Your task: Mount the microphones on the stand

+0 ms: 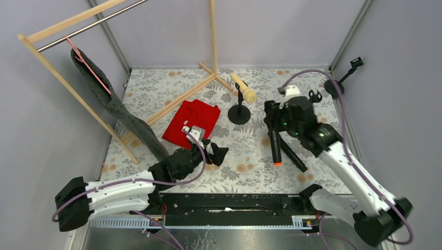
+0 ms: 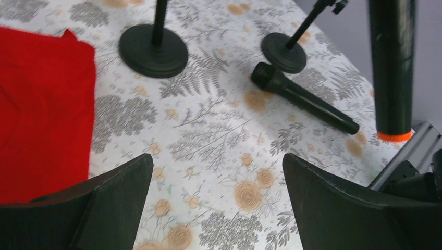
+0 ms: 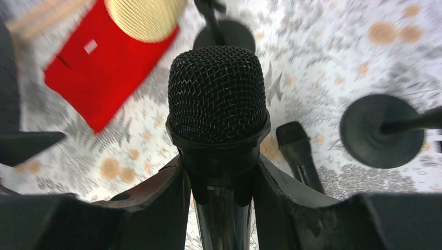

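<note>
As top view shows, R gripper [image 1: 271, 119] is clamped on orange-tipped black mic [image 1: 274, 143], held near upright, tip down. Cream mic [image 1: 243, 87] already sits on centre stand [image 1: 239, 113].

Step in hand, by my reading: carry to empty stand [image 1: 333, 86].

L wrist: L gripper [image 2: 216, 208] jaws apart, holding nothing. Second black mic [image 2: 305, 99] lies near empty stand's base; red cloth [image 2: 41, 104] well off to left.

R wrist: grip sits just below mic head. Next move needs lining up w/ clip. Lying mic may crowd approach.

White-shelled left arm [image 1: 120, 190], right arm [image 1: 354, 166]; black joints; lilac cables [image 1: 312, 71]; green lights [image 1: 321, 134]; black left hand [image 2: 216, 159], right hand [image 3: 219, 166].
</note>
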Controlling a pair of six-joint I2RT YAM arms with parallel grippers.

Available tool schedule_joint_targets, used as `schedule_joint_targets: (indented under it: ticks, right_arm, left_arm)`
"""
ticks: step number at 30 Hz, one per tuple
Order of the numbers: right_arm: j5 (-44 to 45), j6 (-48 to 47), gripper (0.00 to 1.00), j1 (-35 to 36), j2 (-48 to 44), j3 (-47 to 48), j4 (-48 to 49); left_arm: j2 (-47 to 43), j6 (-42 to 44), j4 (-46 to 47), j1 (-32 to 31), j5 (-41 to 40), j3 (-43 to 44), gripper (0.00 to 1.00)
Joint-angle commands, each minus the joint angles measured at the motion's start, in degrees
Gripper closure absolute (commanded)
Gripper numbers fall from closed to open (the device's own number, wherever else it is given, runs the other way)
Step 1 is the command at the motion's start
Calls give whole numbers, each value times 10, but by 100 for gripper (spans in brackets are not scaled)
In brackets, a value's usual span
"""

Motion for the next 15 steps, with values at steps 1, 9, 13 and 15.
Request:
schedule_joint_targets:
  ticks: [1, 9, 13, 15]
  right_arm:
    - [61, 15, 100, 4, -98, 67, -28]
    - [126, 15, 100, 4, -203, 172, -29]
    - [172, 4, 100, 4, -232, 229, -33]
    - [183, -4, 100, 4, -239, 259, -42]
  left_arm:
    - [54, 48, 172, -7, 70, -2, 1]
    - [303, 157, 398, -92, 65, 95, 1]
    - [428, 195, 501, -97, 101, 168, 1]
    - [478, 216, 535, -97, 129, 212, 1]
